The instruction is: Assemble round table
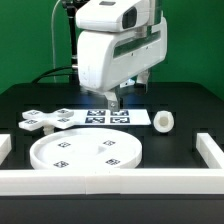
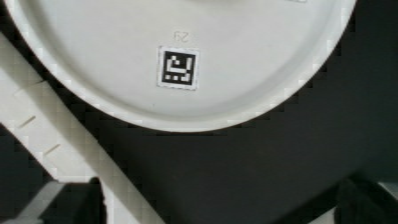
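The large rimmed round disc point(image 1: 85, 152) lies flat on the black table near the front; the wrist view shows part of its rim and one tag point(image 2: 178, 68). The cross-shaped base point(image 1: 42, 121) lies at the exterior view's left. The short cylindrical leg point(image 1: 163, 121) lies at the exterior view's right. My gripper point(image 1: 113, 100) hangs above the table to the right of the disc, touching none of the parts. In the wrist view my gripper point(image 2: 214, 208) is open. Its dark fingertips point(image 2: 63, 205) stand far apart with black table and part of the long white strip between them.
The marker board point(image 1: 110, 117) lies behind the disc, farther back than my gripper. White border rails run along the front point(image 1: 110, 181) and both sides point(image 1: 210, 150). A long white strip without tags point(image 2: 54, 130) runs beside the disc in the wrist view.
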